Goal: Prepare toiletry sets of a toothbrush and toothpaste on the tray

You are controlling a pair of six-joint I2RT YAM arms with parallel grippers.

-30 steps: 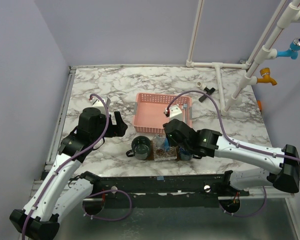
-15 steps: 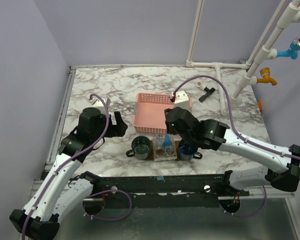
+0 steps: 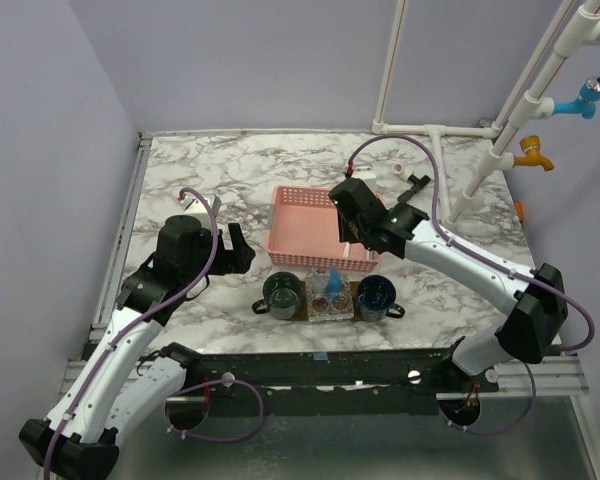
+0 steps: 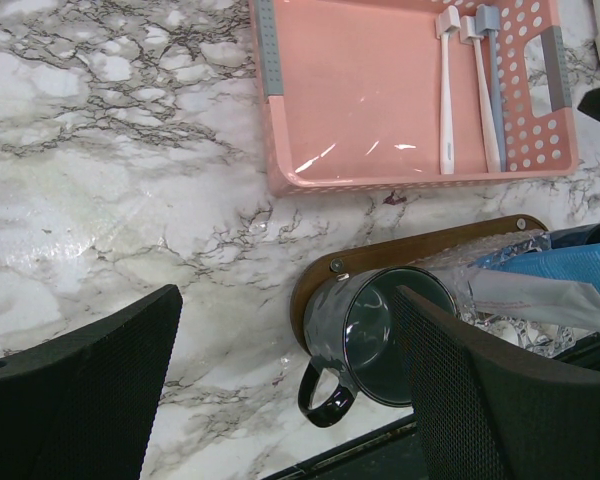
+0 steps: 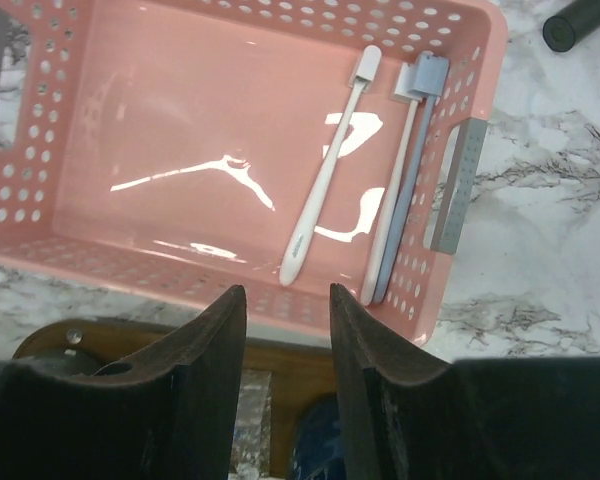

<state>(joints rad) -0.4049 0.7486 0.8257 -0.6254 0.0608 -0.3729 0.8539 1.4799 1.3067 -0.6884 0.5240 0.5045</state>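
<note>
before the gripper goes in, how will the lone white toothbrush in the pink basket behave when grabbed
Probably light and stiff: the toothbrush is thin and straight. Lying flat on the glossy basket floor, it may skid or pivot when pinched.

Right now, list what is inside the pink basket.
Three toothbrushes lie in the pink basket: one white alone, a white and a grey-blue one together by its right wall. From overhead the right arm covers them.
</note>
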